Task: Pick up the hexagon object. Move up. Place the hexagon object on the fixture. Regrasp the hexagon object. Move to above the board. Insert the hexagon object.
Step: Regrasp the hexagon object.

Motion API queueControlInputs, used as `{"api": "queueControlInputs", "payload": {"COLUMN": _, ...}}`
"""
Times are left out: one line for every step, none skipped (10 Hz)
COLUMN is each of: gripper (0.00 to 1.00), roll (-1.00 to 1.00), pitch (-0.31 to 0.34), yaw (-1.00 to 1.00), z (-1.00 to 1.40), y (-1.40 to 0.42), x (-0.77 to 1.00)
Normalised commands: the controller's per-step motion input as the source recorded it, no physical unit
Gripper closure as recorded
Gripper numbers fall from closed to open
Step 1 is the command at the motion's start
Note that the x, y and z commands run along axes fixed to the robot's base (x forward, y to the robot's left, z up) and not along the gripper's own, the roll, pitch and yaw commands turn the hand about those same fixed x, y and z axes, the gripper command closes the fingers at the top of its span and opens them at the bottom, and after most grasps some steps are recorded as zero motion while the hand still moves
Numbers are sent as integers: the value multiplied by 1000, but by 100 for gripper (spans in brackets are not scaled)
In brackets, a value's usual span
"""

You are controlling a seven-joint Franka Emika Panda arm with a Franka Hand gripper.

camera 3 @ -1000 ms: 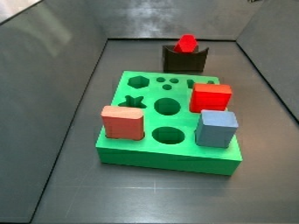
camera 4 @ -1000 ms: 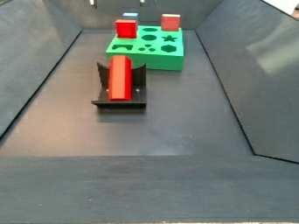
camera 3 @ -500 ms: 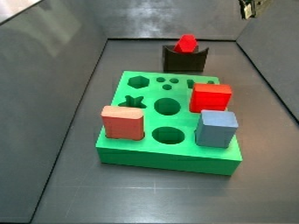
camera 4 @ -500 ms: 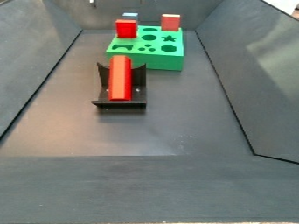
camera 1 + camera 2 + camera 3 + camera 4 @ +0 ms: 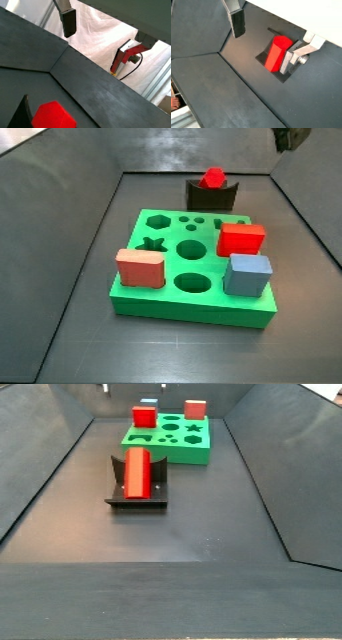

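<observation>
Gripper (image 5: 271,35) high above fixture (image 5: 271,67) — jaws apart

hexagon object (image 5: 136,472): lies lengthwise on the fixture (image 5: 136,497), clear of the gripper.
fixture: on the floor, just before the board (image 5: 175,446) in a side view.
board: carries three cubes (image 5: 247,274) along its edges.
gripper (image 5: 271,32): above the hexagon object, fingers (image 5: 237,22) spread wide apart, nothing between them.
</observation>
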Motion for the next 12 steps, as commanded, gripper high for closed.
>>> {"api": "queueControlInputs", "payload": {"gripper": 0, "roll": 173, "pitch": -56, "yaw": 111, "z": -1000, "y": 60, "x": 52}}
{"api": "queueControlInputs", "payload": {"gripper": 0, "roll": 154, "pitch": -63, "yaw": 97, "z": -1000, "y": 55, "x": 56}}
{"api": "queueControlInputs", "payload": {"gripper": 0, "roll": 108, "pitch": -71, "yaw": 61, "z": -1000, "y": 49, "x": 68}}
{"api": "queueControlInputs", "payload": {"gripper": 0, "roll": 94, "pitch": -73, "yaw": 47, "z": -1000, "y": 46, "x": 74}}
{"api": "queueControlInputs", "payload": {"gripper": 0, "roll": 70, "pitch": -70, "yaw": 26, "z": -1000, "y": 41, "x": 85}}
{"api": "queueControlInputs", "payload": {"gripper": 0, "roll": 59, "pitch": -65, "yaw": 16, "z": -1000, "y": 38, "x": 93}}
{"api": "queueControlInputs", "payload": {"gripper": 0, "roll": 57, "pitch": -54, "yaw": 7, "z": -1000, "y": 32, "x": 98}}
{"api": "queueControlInputs", "payload": {"gripper": 0, "roll": 58, "pitch": -42, "yaw": 1, "z": -1000, "y": 26, "x": 103}}
{"api": "queueControlInputs", "payload": {"gripper": 0, "roll": 55, "pitch": -29, "yaw": -2, "z": -1000, "y": 20, "x": 116}}
{"api": "queueControlInputs", "payload": {"gripper": 0, "roll": 54, "pitch": -18, "yaw": 1, "z": -861, "y": 13, "x": 108}}
{"api": "queueControlInputs", "payload": {"gripper": 0, "roll": 58, "pitch": -8, "yaw": 9, "z": -670, "y": 4, "x": 90}}
{"api": "queueControlInputs", "payload": {"gripper": 0, "roll": 58, "pitch": -3, "yaw": 18, "z": -534, "y": 1, "x": 80}}
